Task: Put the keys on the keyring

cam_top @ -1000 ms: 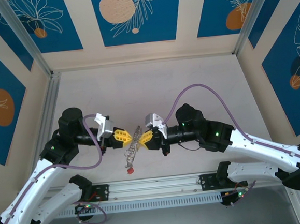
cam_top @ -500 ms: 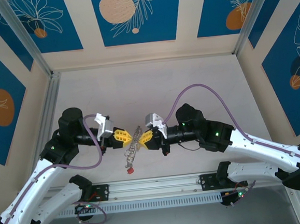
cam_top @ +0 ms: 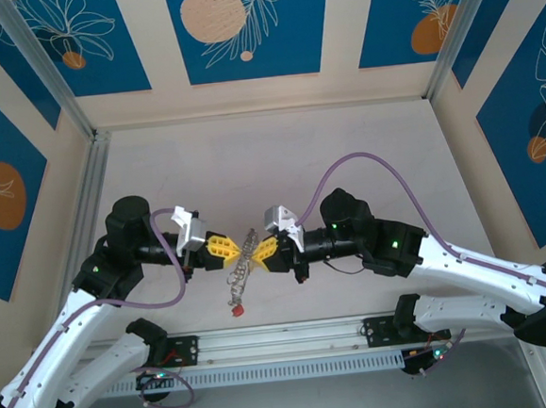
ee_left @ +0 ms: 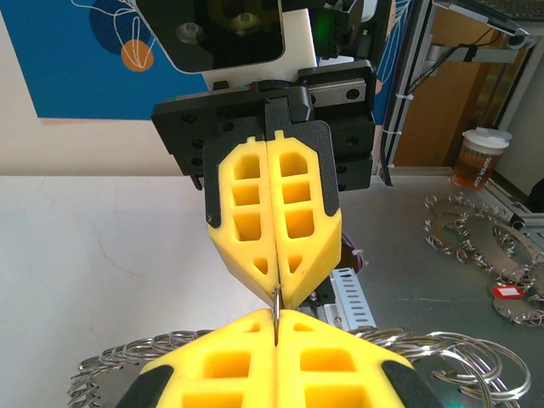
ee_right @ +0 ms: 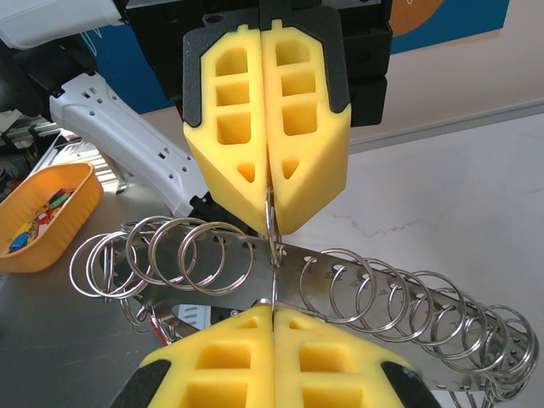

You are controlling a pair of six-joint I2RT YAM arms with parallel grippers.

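Left tool [cam_top: 236,248] and right tool [cam_top: 258,251] both pinch keyring [ee_right: 273,255] tip-to-tip; rings [cam_top: 238,279] dangle below. My worry: uneven pull twists it loose, bunch drops.

Top cam looks down on the table [cam_top: 345,151] from behind its near edge. Wrist cams face each other up close, sharing left gripper [ee_right: 270,228] and right gripper [ee_left: 276,297].
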